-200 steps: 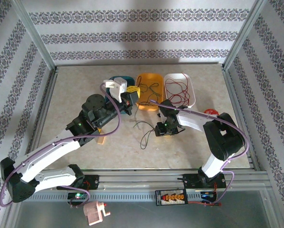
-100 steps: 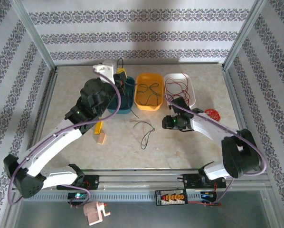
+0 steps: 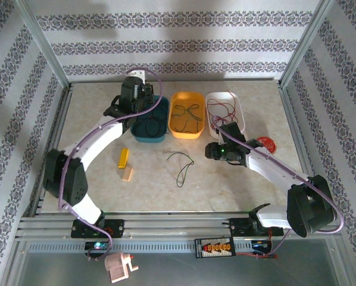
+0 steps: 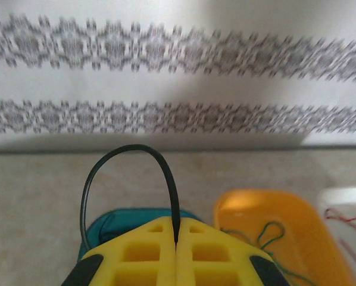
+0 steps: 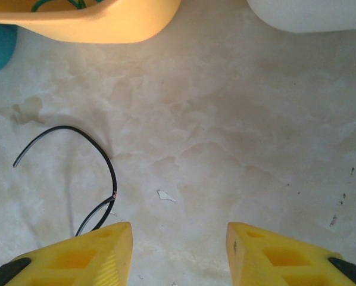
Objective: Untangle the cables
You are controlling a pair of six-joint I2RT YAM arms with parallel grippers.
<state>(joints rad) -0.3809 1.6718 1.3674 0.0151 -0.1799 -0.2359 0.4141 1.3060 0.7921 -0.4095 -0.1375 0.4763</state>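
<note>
- three bins in a row at far side of table (image 3: 225,185): left bin (image 3: 147,139), middle bin (image 3: 187,134), right bin (image 3: 240,116), cables (image 3: 221,110) in each
- loose cable (image 5: 113,176) on table before middle bin
- two blocks (image 3: 124,158) left of it
- roll (image 3: 265,143) before right bin, near table's right edge

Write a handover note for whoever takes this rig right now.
Left gripper: shut on a black cable, above the teal bin.
Right gripper: open, empty, over the table beside a second black cable lying loose.
Done: green cables in the orange bin, red cables in the white bin.
Left: drop the held cable into the teal bin, then likely pick up the loose one.
</note>
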